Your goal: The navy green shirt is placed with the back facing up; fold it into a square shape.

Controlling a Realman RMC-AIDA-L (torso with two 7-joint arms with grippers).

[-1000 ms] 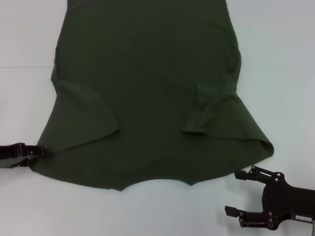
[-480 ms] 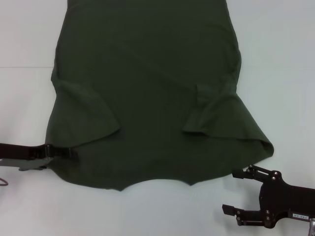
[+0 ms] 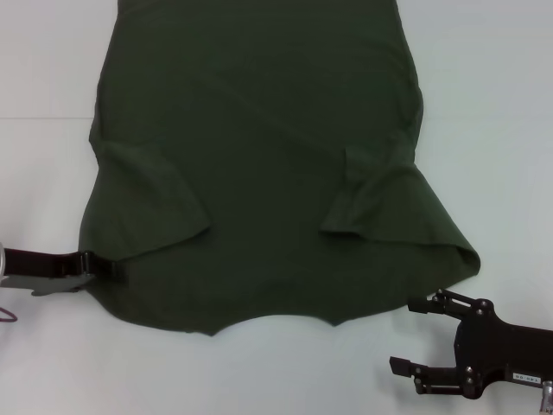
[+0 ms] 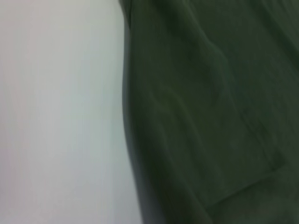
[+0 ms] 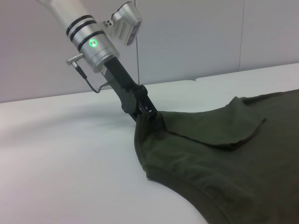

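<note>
The navy green shirt (image 3: 259, 164) lies spread over the middle of the head view on the pale surface (image 3: 484, 104), its far end running off the top edge, both short sleeves already turned inward onto the body, and the curved neckline edge nearest the camera at lower centre.

The left claw (image 3: 112, 267) reaches in from the lower-left edge of the head view and meets the shirt's near left corner. In the right wrist view the left claw (image 5: 148, 113) is closing on the cloth, which rises in a small peak at its tip.

The right claw (image 3: 410, 335) sits at the lower right, just off the shirt's near right edge, its two fingers spread apart and holding nothing.

No corner looks secured yet, so the risks seem these:
- a lift now would drag the shirt askew and undo the tucked sleeves;
- a thin pinch at the hem could slip under the cloth's weight;
- the right claw could close beside the edge and catch nothing.
</note>
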